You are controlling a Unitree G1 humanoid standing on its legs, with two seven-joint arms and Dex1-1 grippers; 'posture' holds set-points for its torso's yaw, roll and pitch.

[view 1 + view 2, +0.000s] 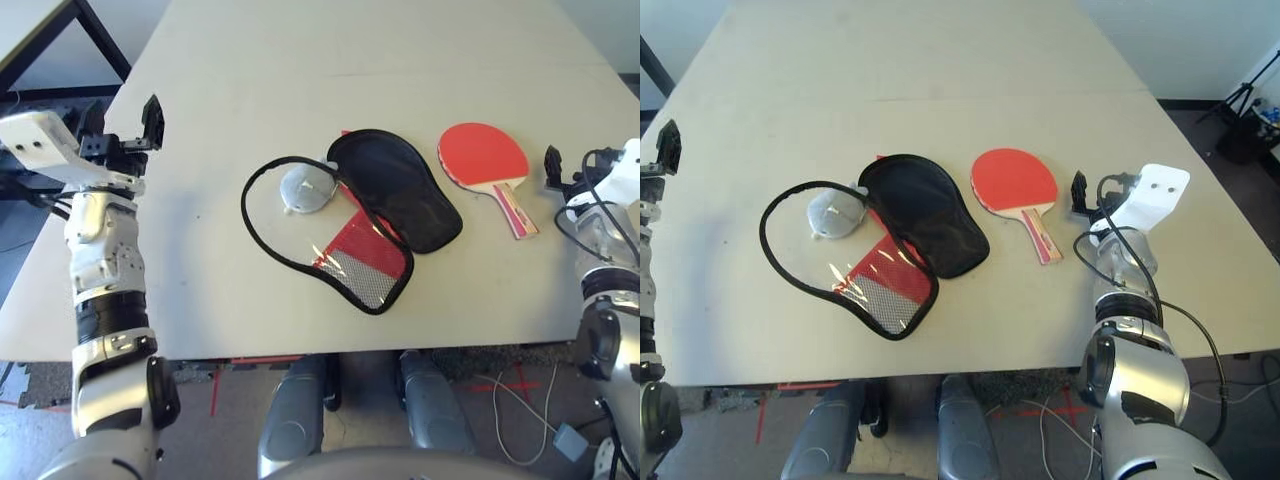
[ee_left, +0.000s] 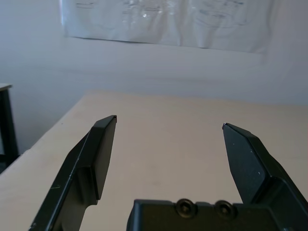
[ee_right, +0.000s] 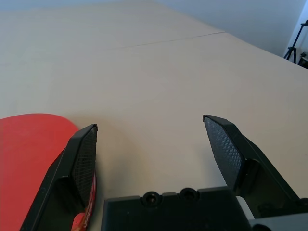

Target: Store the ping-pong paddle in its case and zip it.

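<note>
The ping-pong paddle (image 1: 1015,180) lies flat beside the open case (image 1: 925,215); both the left gripper (image 2: 168,144) and right gripper (image 3: 151,144) gape empty; stiff and light, it likely grips best by its handle.

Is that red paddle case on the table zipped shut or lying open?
Open. The case is spread flat, its black lining showing, a paper wad inside; the ping-pong paddle lies apart, beside it.

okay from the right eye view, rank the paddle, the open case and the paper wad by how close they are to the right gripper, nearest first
1. Ping-pong paddle, just left of the right gripper.
2. Case, lying open mid-table.
3. Paper wad, at the case's far left side.
</note>
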